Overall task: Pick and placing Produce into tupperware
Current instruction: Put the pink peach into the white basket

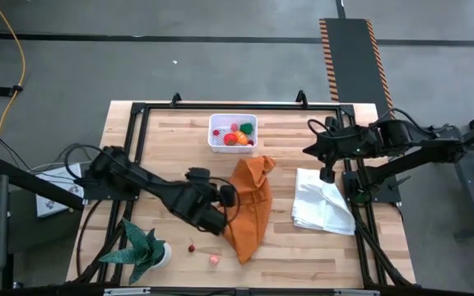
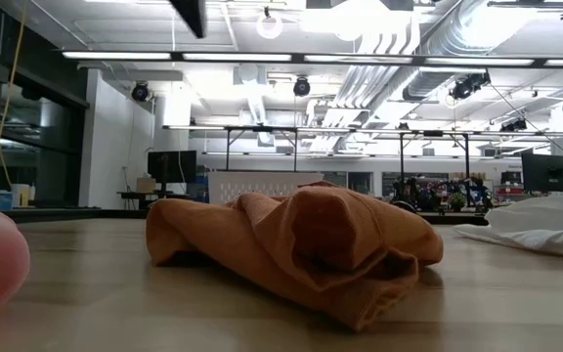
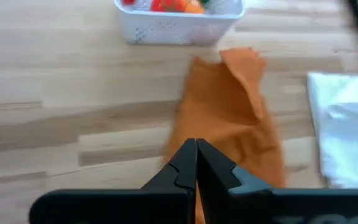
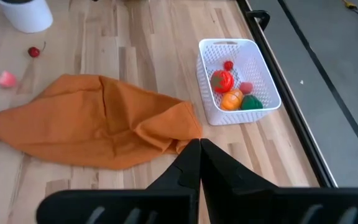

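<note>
The white tupperware (image 1: 217, 144) stands at the table's far middle, with red, orange and green produce (image 4: 224, 81) lying in it. A dark cherry (image 1: 192, 247) and a pink piece (image 1: 214, 259) lie on the wood near the front edge. My left gripper (image 1: 232, 197) is shut with nothing in it, above the left edge of a crumpled orange cloth (image 1: 252, 210). In its wrist view the shut fingers (image 3: 196, 158) point toward the tupperware (image 3: 173, 31). My right gripper (image 1: 308, 150) is shut with nothing in it, in the air right of the tupperware (image 4: 207, 93).
A white cloth (image 1: 323, 204) lies crumpled at the right, next to the orange cloth (image 2: 301, 244). A green spiky plant in a white pot (image 1: 145, 251) stands at the front left corner. Bare wood shows between the tupperware and the cloths.
</note>
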`<state>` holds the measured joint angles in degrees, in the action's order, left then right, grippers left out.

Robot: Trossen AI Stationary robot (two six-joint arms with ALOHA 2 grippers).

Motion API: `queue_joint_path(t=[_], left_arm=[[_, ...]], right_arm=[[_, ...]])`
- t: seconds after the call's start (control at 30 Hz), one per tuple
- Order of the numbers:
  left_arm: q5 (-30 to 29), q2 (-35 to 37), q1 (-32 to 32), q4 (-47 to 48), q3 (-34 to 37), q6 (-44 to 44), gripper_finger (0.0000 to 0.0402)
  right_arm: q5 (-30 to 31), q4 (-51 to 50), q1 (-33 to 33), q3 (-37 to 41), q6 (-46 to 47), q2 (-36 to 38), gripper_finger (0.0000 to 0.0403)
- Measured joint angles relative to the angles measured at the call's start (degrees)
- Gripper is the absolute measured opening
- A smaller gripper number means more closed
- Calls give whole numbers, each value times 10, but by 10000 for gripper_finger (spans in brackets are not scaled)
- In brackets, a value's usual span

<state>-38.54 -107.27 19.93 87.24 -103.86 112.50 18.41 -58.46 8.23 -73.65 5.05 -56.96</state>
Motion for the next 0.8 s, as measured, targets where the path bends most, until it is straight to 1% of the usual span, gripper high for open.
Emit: queue_joint_path(t=[0.07,0.13,0.23,0.4,0.7,0.8], left_arm=[[-13,-25,8,36,-35,15,0],[-37,-47,17,22,-62,28,0],[-32,-69,29,29,-76,43,0],[-14,-88,55,27,-76,88,0],[-8,-94,129,25,-77,97,0],[6,-94,149,24,-77,117,0]], right_arm=[[-2,-2,0,0,0,2,0],[-3,-9,0,0,0,4,0],[-3,-9,0,0,0,8,0],[-3,-8,0,0,-1,9,0],[-3,-8,0,0,-10,10,0],[-3,-5,0,0,-10,10,0]])
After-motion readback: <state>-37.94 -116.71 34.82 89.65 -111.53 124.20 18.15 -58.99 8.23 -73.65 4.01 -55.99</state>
